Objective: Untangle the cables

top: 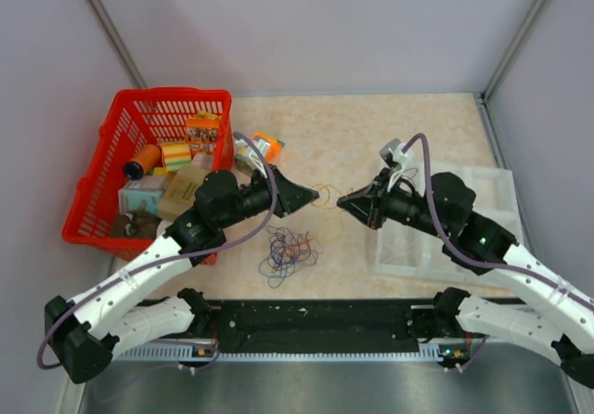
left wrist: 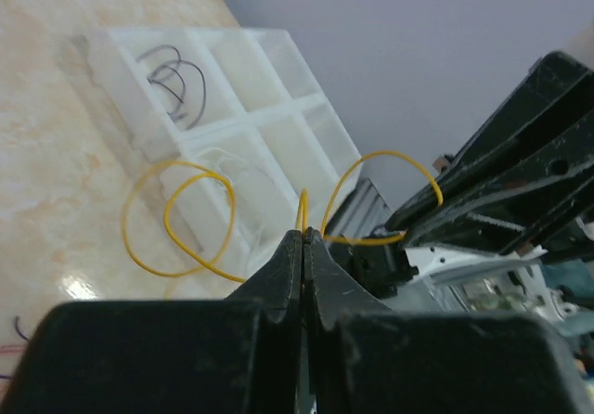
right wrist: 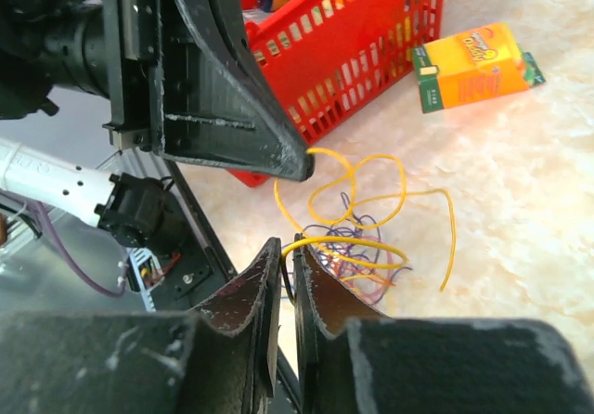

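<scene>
A yellow cable (top: 325, 193) spans the short gap between my two grippers above the table's middle. My left gripper (top: 314, 197) is shut on it; in the left wrist view the wire (left wrist: 198, 174) rises from the pressed-together tips (left wrist: 304, 235) and curls into loops. My right gripper (right wrist: 286, 245) has its jaws slightly apart, and the yellow wire (right wrist: 353, 240) passes loosely through the gap. The remaining cables (top: 288, 252), blue, purple, orange and black, lie tangled on the table below the grippers, also seen in the right wrist view (right wrist: 362, 270).
A red basket (top: 102, 168) full of small items stands at the left. A clear compartment box (top: 492, 187) sits under the right arm, with a dark cable (left wrist: 176, 80) in one cell. An orange box (right wrist: 478, 61) lies beside the basket.
</scene>
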